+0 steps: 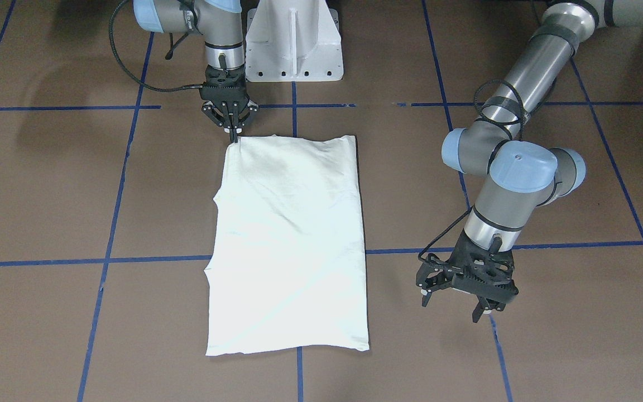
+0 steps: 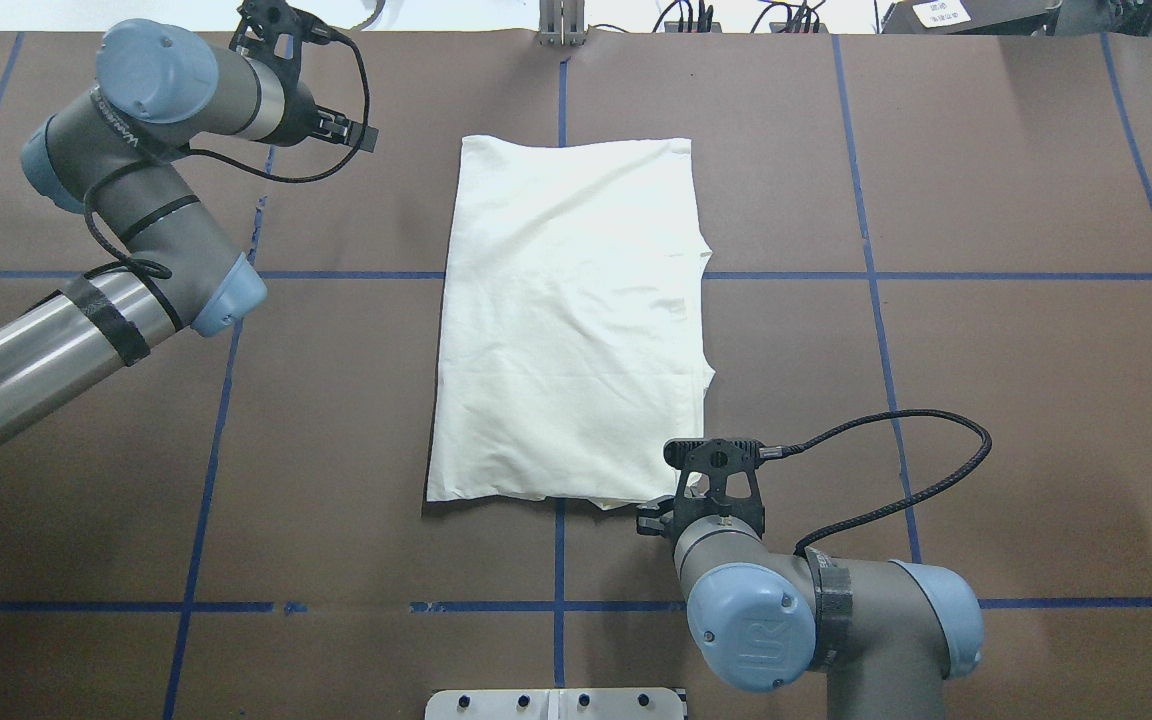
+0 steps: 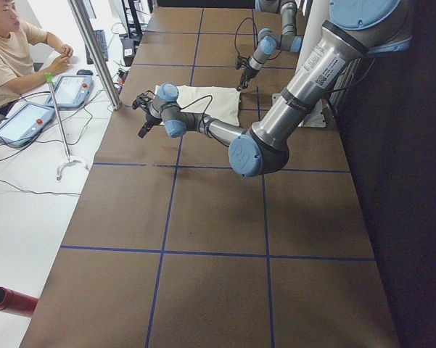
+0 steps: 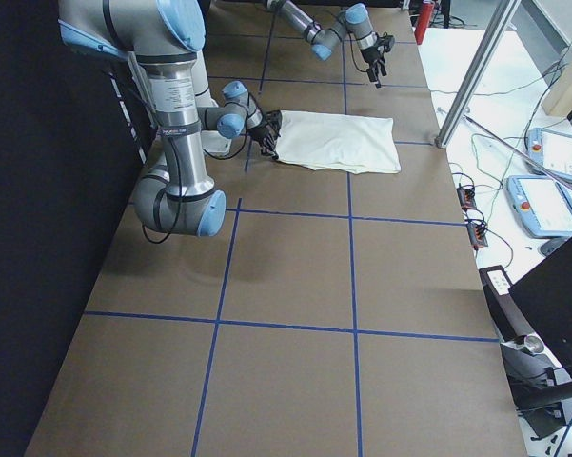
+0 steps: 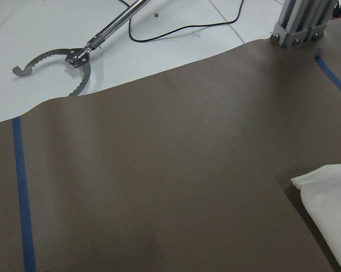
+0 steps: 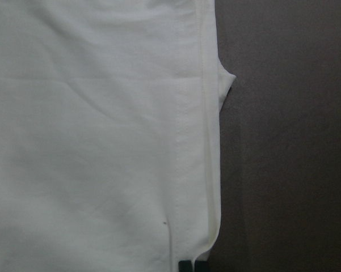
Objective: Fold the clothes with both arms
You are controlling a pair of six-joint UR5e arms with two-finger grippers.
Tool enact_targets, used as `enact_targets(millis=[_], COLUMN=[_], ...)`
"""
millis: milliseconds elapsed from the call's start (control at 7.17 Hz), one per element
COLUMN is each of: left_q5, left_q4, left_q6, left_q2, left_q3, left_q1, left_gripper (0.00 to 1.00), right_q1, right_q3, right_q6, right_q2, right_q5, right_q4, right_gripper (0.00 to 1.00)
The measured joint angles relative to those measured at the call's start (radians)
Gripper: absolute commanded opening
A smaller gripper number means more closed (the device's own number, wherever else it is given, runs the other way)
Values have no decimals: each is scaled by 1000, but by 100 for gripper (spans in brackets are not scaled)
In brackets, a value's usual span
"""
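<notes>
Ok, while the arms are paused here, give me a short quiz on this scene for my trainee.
1. True or false: the left gripper is touching the T-shirt.
2. Which side of the T-shirt faces up? A: the cat print. B: the plain cream side. C: the red lettering.
3. Fill in: the right gripper is shut on the T-shirt's ____ on the side nearest the white pedestal.

Key: 1 false, it hangs open beside the T-shirt, apart from it. 2 B. 3 corner.
</notes>
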Motion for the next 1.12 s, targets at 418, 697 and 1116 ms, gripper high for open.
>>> enact_targets(millis=[418, 697, 1116], left_q5=[-2, -36, -39], left_q4=[0, 3, 7], left_q6=[-47, -176, -429], left_q2=[-1, 47, 242], left_q3=[-25, -122, -407], left_q1=[19, 86, 226], left_gripper=[100, 100, 100], right_q1=[80, 122, 139], right_q3=[84, 101, 109], right_q6=[-17, 9, 173], right_q2=[-1, -70, -240], right_q5=[124, 179, 177], right_q4=[62, 259, 521], right_gripper=[100, 100, 98])
